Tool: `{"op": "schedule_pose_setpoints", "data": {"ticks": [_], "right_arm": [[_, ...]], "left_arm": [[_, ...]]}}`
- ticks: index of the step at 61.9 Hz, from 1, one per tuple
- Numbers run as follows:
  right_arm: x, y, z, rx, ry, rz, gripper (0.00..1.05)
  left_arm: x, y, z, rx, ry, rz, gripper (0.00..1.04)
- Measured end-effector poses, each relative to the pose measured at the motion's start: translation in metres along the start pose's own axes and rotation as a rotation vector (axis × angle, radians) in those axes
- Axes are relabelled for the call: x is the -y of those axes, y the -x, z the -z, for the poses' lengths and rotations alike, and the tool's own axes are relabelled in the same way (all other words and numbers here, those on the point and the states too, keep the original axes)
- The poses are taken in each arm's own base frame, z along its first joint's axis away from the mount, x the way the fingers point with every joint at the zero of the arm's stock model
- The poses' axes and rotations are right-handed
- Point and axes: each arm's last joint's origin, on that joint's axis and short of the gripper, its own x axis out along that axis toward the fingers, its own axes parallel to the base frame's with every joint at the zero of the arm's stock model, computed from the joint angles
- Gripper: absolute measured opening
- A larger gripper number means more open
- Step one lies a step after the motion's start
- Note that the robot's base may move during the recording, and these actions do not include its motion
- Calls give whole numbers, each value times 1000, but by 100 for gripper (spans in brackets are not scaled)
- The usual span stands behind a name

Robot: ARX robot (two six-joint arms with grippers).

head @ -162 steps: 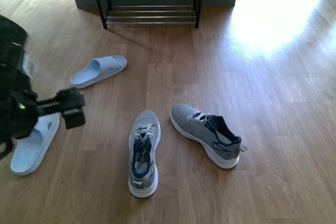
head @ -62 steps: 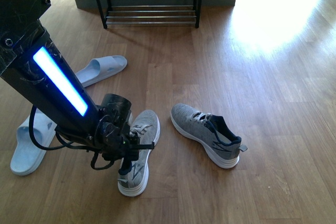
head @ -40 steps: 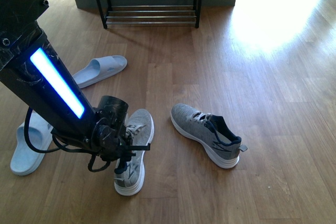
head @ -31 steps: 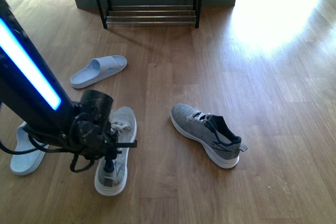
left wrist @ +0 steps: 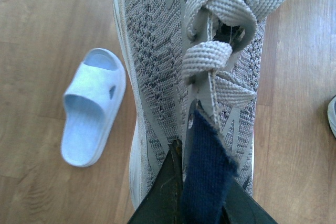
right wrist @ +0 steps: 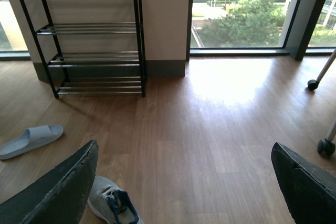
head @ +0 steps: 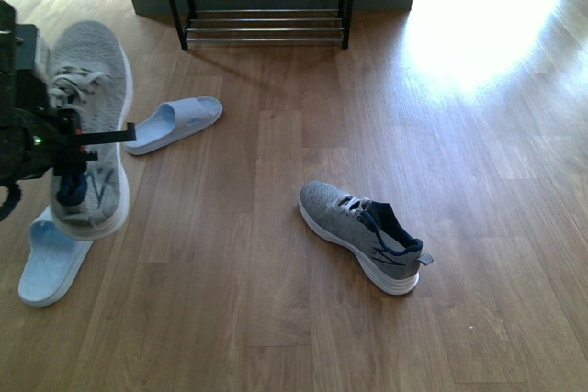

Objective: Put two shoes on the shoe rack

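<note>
My left gripper [head: 70, 172] is shut on a grey sneaker [head: 92, 107], pinching its navy tongue, and holds it off the floor at the far left. In the left wrist view that grey sneaker [left wrist: 173, 77] hangs toe-away from my left gripper [left wrist: 197, 192]. The other grey sneaker [head: 360, 236] lies on the floor right of centre. One pale blue slide [head: 175, 123] lies behind the held shoe, another [head: 50, 259] below it. The shoe rack [head: 266, 36] stands at the far wall with bare bars. My right gripper [right wrist: 184, 192] is open above the floor, facing the shoe rack [right wrist: 89, 28].
Wooden floor runs all around, with a bright sunlit patch [head: 478, 34] at the far right. A grey skirting and white wall [right wrist: 163, 19] stand behind the rack. Large windows fill the right side, and castor legs [right wrist: 320, 80] stand near them.
The left arm has lifted the grey sneaker off the floor and carried it up and to the left. The other sneaker and the slides have stayed put.
</note>
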Motion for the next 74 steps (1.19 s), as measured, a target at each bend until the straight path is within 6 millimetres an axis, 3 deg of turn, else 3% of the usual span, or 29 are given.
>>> {"op": "schedule_pose_setpoints", "data": {"ticks": [20,26,29,74], "right_arm": [[0,0,0,0,0,0,96],[0,0,0,0,0,0,96],[0,0,0,0,0,0,96],[0,0,0,0,0,3,96]], "left_arm": [[-18,95,-7,201,-28,-85,2],[-32,141,-1,251,-45,-158,2],[-36,151,-4,293,-29,-167,2],[-34,154,-5,304,-35,-149,2]]}}
